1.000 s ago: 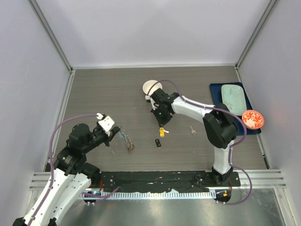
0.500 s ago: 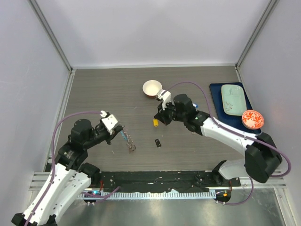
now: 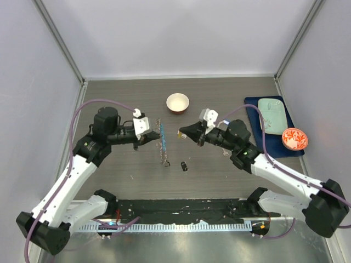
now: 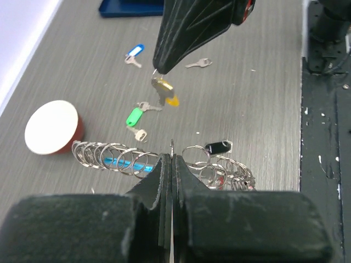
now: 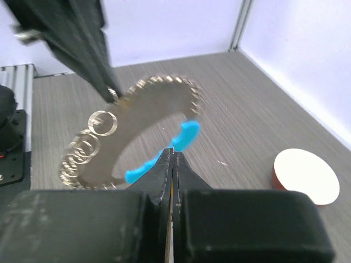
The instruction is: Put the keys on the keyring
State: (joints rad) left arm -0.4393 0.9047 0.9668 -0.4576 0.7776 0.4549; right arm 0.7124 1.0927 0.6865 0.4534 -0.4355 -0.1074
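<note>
Counter of grey wood-grain laminate [image 3: 120, 104] carries a dark-blue rectangular tray [image 3: 250, 108] at its right edge, with a pale-green plate [image 3: 272, 114] on it and a red patterned bowl [image 3: 295, 138] at its near right corner. A small white bowl [image 3: 177, 102] stands toward the back, near the middle. The keyring [image 3: 162, 143], a large loop of thin silvery coiled wire with a curved bright-blue plastic tag [image 5: 186, 135], hangs over the counter from the left hand [image 3: 152, 137], which is pinched closed on the wire. Facing it, near the loop, the right hand [image 3: 182, 132] is clamped closed on a yellow-tagged silver key [image 4: 164, 91]. A black-tagged key [image 3: 184, 166] lies on the counter, nearer the arm bases than the two hands. A green-tagged key [image 4: 134, 116], a blue-tagged key [image 4: 134, 52] and a plain silver key [image 4: 198, 63] lie apart from one another on the counter.
</note>
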